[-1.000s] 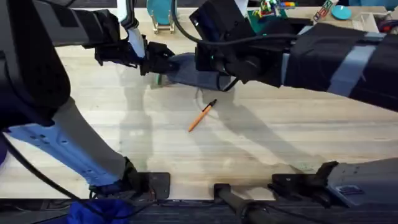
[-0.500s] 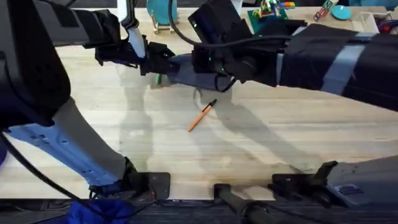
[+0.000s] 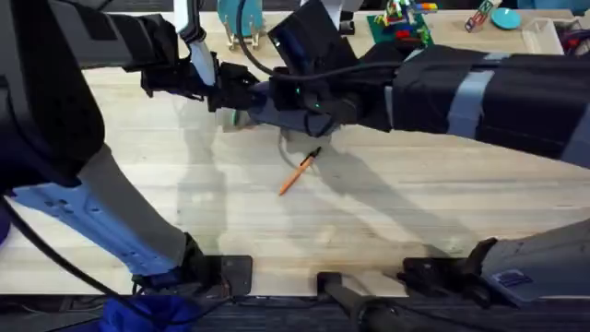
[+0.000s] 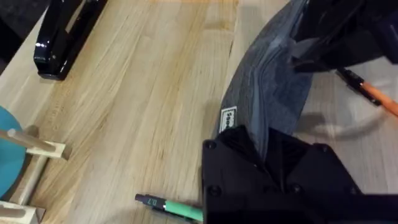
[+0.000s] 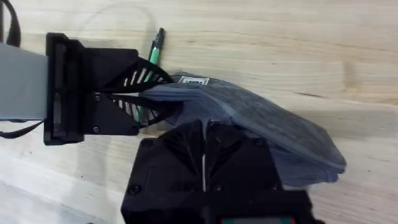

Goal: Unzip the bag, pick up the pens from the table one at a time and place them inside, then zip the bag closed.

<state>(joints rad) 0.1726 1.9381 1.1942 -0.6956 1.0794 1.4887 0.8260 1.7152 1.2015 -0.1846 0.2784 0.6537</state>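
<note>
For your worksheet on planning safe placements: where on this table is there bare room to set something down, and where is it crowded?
Free: the wide stretch of the table between the orange pen and the arm bases, and the bare planks left of that pen. Crowded: the far middle, where the left gripper and right gripper meet on the bag, with the green pen beside it.

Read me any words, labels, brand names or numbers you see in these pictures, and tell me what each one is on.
No text can be read.
White sewn label on the bag: dark print, too small to read.
Dark end of the green pen: faint pale marks, too blurred to read.
Orange pen and black stapler: no lettering visible.
</note>
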